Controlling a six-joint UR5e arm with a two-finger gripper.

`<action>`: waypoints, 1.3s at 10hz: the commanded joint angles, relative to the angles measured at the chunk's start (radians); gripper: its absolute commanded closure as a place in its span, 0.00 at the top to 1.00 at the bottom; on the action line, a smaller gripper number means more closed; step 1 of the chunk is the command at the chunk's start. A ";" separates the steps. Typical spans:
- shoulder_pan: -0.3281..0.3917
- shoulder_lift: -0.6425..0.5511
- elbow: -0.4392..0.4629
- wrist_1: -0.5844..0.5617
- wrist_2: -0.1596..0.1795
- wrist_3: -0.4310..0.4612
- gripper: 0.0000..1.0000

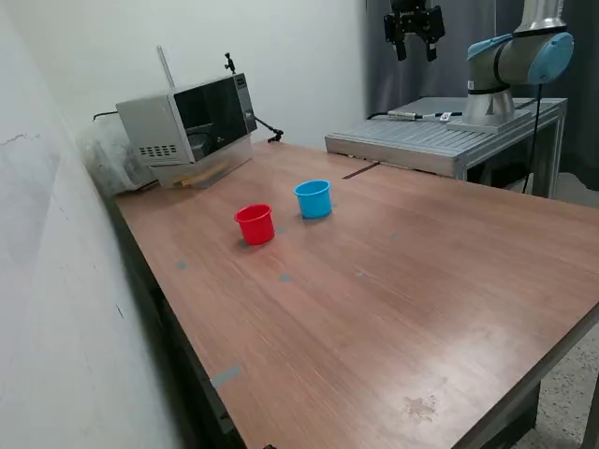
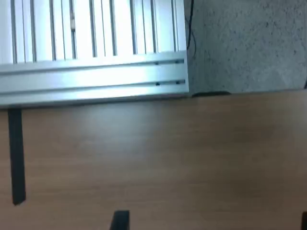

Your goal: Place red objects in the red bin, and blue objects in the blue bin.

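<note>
the pincer hangs high above the far end of the counter, over the edge of a ribbed metal plate on which the arm's base stands. its two fingers point down with a visible gap between them and nothing held — fully open. in the wrist view only dark finger tips show at the frame edge, above bare wood and the ribbed plate.

the red bin stands upright on the counter, well below and away from the pincer, toward the exterior view's left. the blue bin stands upright just beside it, not touching, the nearer of the two to the pincer. whether either cup contains anything cannot be told from this angle. no small cubes can be made out on the wood.

a grey-and-black box-shaped appliance sits at the counter's far corner, well apart from the pincer on the exterior view's left — beyond both cups. a strip of dark tape lies on the wood near the plate.
</note>
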 commanded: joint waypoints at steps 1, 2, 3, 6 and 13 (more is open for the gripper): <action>-0.009 -0.039 0.009 0.159 -0.002 -0.004 1.00; -0.011 -0.040 0.007 0.280 -0.002 -0.004 1.00; -0.011 -0.040 0.007 0.339 -0.002 -0.002 1.00; -0.009 -0.048 0.001 0.340 0.000 -0.002 1.00; -0.012 -0.048 0.001 0.341 -0.002 -0.004 1.00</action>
